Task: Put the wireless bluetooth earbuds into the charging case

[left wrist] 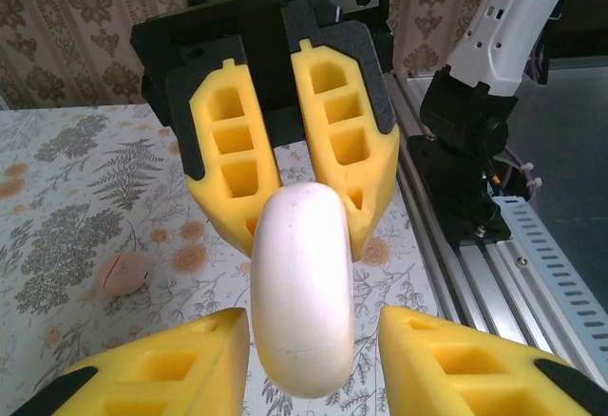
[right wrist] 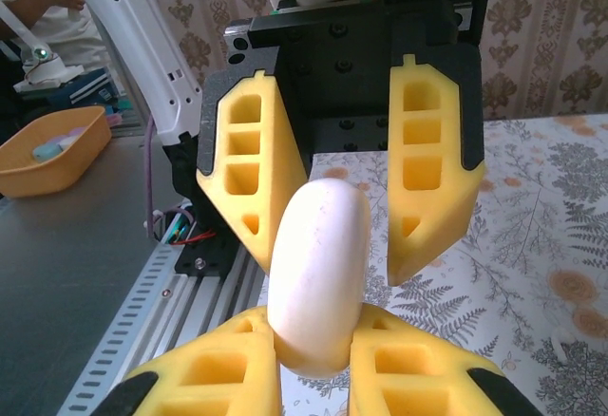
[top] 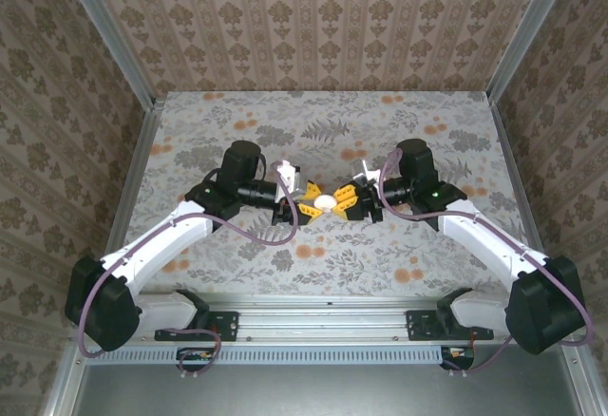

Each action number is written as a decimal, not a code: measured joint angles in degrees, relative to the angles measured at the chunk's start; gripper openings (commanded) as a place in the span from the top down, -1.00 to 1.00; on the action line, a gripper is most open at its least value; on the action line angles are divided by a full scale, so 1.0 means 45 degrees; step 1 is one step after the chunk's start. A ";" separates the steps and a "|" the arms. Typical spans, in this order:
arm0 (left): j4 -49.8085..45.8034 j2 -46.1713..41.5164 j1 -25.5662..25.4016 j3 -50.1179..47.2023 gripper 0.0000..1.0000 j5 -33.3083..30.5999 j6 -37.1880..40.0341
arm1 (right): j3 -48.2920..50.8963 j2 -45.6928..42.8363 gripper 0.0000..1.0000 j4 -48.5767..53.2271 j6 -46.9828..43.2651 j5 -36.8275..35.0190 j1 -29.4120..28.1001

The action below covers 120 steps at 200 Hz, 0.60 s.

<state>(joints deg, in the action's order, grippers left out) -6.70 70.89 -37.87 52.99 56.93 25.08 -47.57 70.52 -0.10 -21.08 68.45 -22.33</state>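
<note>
Two robot arms reach inward over a table covered in a grey fern-and-flower print (top: 285, 117), with patterned wallpaper on three sides. Their grippers meet tip to tip at the middle of the table. Each gripper has two yellow fingers, four fingers in all.

One charging case (top: 326, 202), a smooth, pale, rounded puck, sits closed between the two grippers and is held up on its edge above the table.

The right gripper (top: 344, 202) is clamped narrowly on it. In the right wrist view both of its fingers (right wrist: 214, 378) press against the lower end of the case.

The left gripper (top: 310, 207) has its fingers spread wide around the other end. In the left wrist view one finger (left wrist: 161, 368) is just at the case's side, and a clear gap separates the case from the other finger.

One small pinkish lump, seemingly an earbud (left wrist: 123, 272), lies on the cloth on the far side of the grippers, apart from the case.

Off the table, beyond the metal rail, sits one orange tray (right wrist: 43, 155).
</note>
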 measured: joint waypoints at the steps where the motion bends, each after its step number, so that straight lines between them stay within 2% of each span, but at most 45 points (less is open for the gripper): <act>1: 0.0005 0.0000 0.0000 0.0000 0.20 0.0000 0.0000 | 0.0000 0.0000 0.65 0.0000 0.0000 0.0000 0.0000; 76: 0.0034 0.0330 0.0005 0.0005 0.47 0.0369 -0.0257 | -0.0039 0.0107 0.64 -0.0262 0.0000 0.0238 0.0000; 120: 0.0063 0.0335 0.0005 0.0005 0.43 0.0447 -0.0359 | -0.0039 0.0155 0.64 -0.0301 0.0000 0.0335 0.0000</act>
<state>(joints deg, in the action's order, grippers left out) -6.42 72.40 -37.85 53.01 58.94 23.46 -47.75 71.22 -1.45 -21.08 69.95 -22.33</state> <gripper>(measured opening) 0.284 0.181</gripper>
